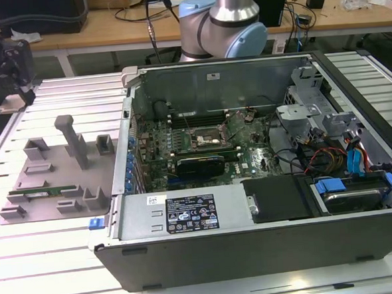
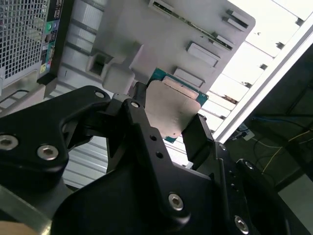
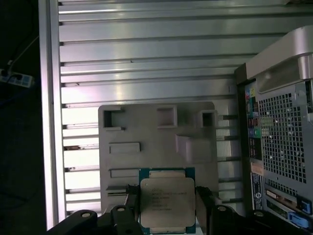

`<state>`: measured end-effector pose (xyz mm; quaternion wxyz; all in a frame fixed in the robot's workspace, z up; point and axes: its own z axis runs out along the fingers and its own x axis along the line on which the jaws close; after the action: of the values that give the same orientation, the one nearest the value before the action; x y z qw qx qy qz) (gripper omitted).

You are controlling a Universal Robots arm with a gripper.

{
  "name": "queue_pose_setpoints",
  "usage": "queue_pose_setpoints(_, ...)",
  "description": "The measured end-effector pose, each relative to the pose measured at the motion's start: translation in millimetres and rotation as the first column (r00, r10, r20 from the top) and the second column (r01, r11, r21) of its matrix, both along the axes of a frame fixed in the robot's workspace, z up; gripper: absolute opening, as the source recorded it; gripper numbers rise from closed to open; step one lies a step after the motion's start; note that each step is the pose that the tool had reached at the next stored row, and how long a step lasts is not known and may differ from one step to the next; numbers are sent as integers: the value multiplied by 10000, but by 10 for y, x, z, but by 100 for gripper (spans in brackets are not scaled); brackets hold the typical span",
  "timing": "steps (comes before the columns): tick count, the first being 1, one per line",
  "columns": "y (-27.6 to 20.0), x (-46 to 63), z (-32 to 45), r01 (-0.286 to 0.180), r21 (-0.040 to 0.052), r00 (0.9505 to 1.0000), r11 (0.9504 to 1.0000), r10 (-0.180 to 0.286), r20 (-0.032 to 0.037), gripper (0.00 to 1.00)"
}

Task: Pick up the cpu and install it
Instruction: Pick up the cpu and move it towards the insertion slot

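The cpu [image 3: 167, 203] is a flat square chip with a silver metal top and a green rim. It sits between the two black fingers of my gripper [image 3: 166, 208], which is shut on its opposite edges. In the second wrist view the cpu [image 2: 175, 105] is again clamped in the gripper [image 2: 168, 128], tilted and held above the grey fixture tray [image 2: 161, 29]. In the first wrist view, the grey fixture tray [image 3: 146, 132] lies well below the chip. The black socket [image 1: 205, 138] with its metal frame lies on the motherboard inside the open computer case [image 1: 253, 217].
The grey fixture tray [image 1: 51, 172] lies on the ribbed metal table at the exterior view's left, with a green memory stick [image 1: 42, 194] and upright posts on it. The case's perforated side wall [image 3: 286, 147] stands beside the tray. The arm's joint [image 1: 228, 18] rises behind the case.
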<state>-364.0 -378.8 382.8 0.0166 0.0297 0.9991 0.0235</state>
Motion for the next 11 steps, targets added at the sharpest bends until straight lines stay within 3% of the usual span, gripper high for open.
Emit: queue_pose_setpoints(11,0,401,0,1,0,10000,10000,-1,0,54)
